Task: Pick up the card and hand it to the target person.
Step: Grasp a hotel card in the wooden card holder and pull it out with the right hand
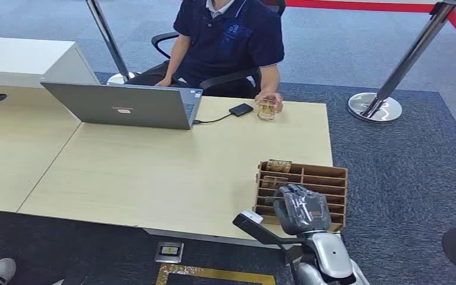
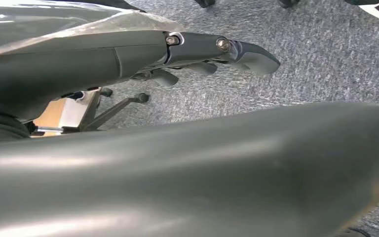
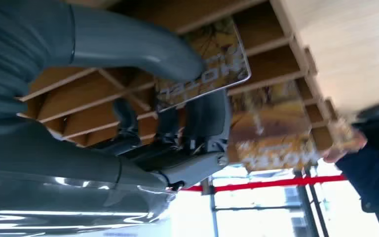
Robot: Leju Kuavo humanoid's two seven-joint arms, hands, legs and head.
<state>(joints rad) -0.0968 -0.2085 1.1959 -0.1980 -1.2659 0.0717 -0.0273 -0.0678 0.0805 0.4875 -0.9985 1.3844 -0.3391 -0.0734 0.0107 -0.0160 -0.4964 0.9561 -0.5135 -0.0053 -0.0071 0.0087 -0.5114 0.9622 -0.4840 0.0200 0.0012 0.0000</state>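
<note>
A wooden slotted card rack [image 1: 323, 178] stands at the desk's near right corner. My right hand [image 1: 301, 209] hangs over its near slots. In the right wrist view the thumb and fingers [image 3: 205, 118] pinch a brown-and-gold hotel card [image 3: 205, 64] just above the rack [image 3: 271, 64]. Another card [image 3: 269, 131] stands in a farther slot, and further cards [image 1: 278, 165] sit at the rack's far left. The person [image 1: 228, 35] sits across the desk with a hand on a small card-like object [image 1: 266, 109]. My left hand [image 2: 217, 49] hangs beside the desk, empty, fingers loosely extended.
A grey laptop [image 1: 124, 105] stands open on the desk [image 1: 154, 172], wired to a black drive [image 1: 241, 109]. Stanchion posts [image 1: 392, 77] with red tape stand behind and to the right. A floor socket [image 1: 170, 252] lies below the desk's near edge.
</note>
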